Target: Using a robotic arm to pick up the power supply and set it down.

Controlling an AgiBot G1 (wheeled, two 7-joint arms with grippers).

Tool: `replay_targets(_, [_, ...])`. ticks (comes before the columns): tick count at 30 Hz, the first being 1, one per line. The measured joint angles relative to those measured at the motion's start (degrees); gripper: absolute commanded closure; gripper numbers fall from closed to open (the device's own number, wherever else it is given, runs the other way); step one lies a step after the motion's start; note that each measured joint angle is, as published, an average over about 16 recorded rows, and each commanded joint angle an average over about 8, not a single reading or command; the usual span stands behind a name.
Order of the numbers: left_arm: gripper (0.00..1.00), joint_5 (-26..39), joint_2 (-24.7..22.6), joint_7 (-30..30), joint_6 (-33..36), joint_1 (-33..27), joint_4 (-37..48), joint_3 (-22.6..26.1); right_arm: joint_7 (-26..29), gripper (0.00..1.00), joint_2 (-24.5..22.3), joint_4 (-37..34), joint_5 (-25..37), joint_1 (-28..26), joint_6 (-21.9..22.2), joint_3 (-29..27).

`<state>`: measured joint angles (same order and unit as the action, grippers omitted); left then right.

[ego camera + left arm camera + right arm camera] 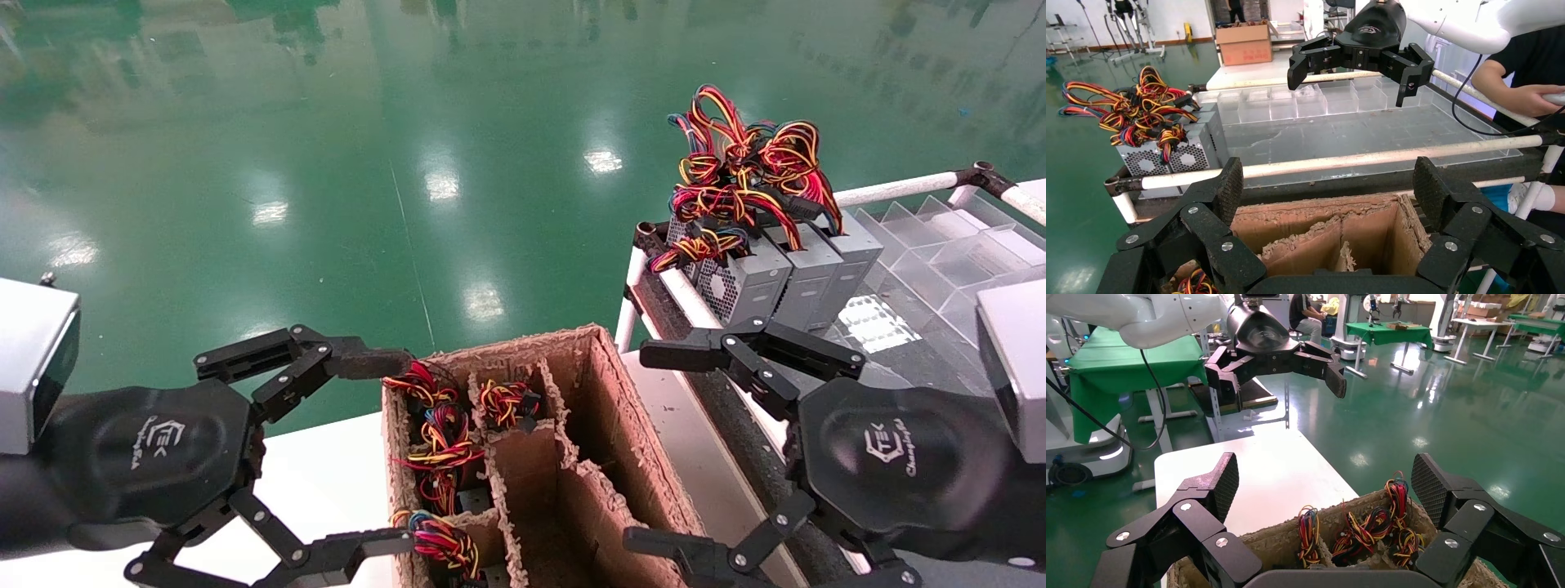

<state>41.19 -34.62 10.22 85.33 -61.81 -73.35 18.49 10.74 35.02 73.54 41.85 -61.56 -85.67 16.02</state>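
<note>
2 grippers hover wide open and empty over the box, left gripper at lower left nearest the power supplies standing wires-up in its left cells, right gripper over the box's right edge.

Black logo-marked left gripper, right gripper, linked jaws, silver wrist boxes

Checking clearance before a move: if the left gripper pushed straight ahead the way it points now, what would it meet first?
Probably the right gripper: the open left gripper points level over the box towards it, fingers straddling the wire-filled compartments. Depth is unclear; it should pass above the rim.
</note>
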Motion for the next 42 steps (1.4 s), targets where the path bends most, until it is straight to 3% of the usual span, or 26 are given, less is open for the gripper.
replay_targets(6, [0.00, 0.00, 0.00, 0.00, 0.00, 0.00, 0.00, 0.00, 0.00, 0.00, 0.00, 0.00, 0.00, 0.00, 0.00, 0.00])
replay_targets(7, [0.05, 0.00, 0.00, 0.00, 0.00, 0.00, 0.00, 0.00, 0.00, 0.00, 0.00, 0.00, 0.00, 0.00, 0.00, 0.00])
replay_targets(14, [0.92, 0.00, 0.00, 0.00, 0.00, 0.00, 0.00, 0.00, 0.00, 0.00, 0.00, 0.00, 0.00, 0.00, 0.00, 0.00])
replay_targets(15, [0.99, 0.00, 0.00, 0.00, 0.00, 0.00, 0.00, 0.00, 0.00, 0.00, 0.00, 0.00, 0.00, 0.00, 0.00, 0.00])
replay_targets(42, [1.00, 0.00, 0.00, 0.00, 0.00, 0.00, 0.00, 0.00, 0.00, 0.00, 0.00, 0.00, 0.00, 0.00, 0.00, 0.00])
